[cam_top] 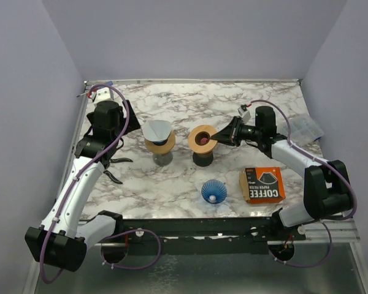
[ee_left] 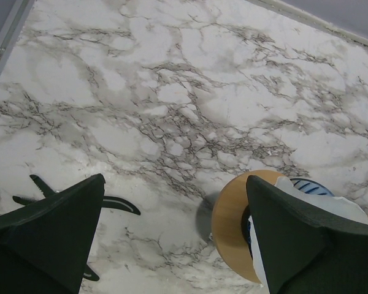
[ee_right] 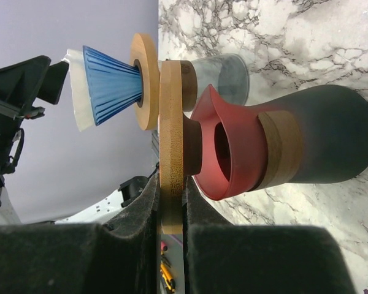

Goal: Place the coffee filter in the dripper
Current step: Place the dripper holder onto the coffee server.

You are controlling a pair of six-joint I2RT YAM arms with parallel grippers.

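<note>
We judge the placing step to be nearly complete. The white coffee filter (cam_top: pixel 157 130) sits open-mouthed in the blue dripper (ee_right: pixel 110 82), left of centre in the top view, and that dripper rests by its wooden collar (ee_right: pixel 144 79) on a clear glass carafe (ee_right: pixel 224 72). The left gripper (ee_left: pixel 175 184) is released, its jaws spread wide with nothing between them but the marble table (ee_left: pixel 172 92), and it hangs near that carafe toward the left edge of the frame. The right gripper (ee_right: pixel 172 190) is clenched on the edge of the wooden ring (ee_right: pixel 170 122) of a second, empty dripper (ee_right: pixel 224 147) holder. This one stands on a dark carafe (ee_right: pixel 331 141) at the centre of the top view, just beside the first, and from above it looks bare of paper. As we read it, the next move calls either for letting go of the ring without tipping the stand, or for fetching a fresh paper from the orange filter box (cam_top: pixel 262 185) at lower right. The filter itself is a pale, thin cone whose slightly uneven rim stands above the blue pleats. It seems seated, though we cannot see how deep it goes.
</note>
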